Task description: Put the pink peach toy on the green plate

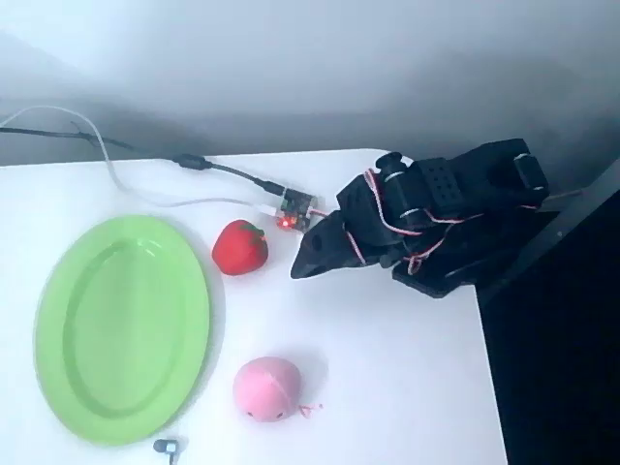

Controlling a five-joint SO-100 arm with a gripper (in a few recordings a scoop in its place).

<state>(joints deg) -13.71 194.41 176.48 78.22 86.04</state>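
Nothing moved yet: the small round pale pink peach toy point(267, 388) lies on the white table point(387, 368), just beside the large oval lime-green plastic plate point(58, 320).
Black two-finger gripper point(308, 263) hangs low beside the red strawberry toy point(239, 247), fingers seemingly pressed together, holding nothing; reach, grasp and placement all remain.

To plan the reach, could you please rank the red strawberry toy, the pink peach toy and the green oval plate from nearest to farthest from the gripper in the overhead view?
From the black gripper:
1. The red strawberry-shaped toy, just left of the fingertips.
2. The round pale pink peach toy, below and slightly left, toward the table's front.
3. The lime-green oval plastic plate, far left; its near rim lies beyond the strawberry.
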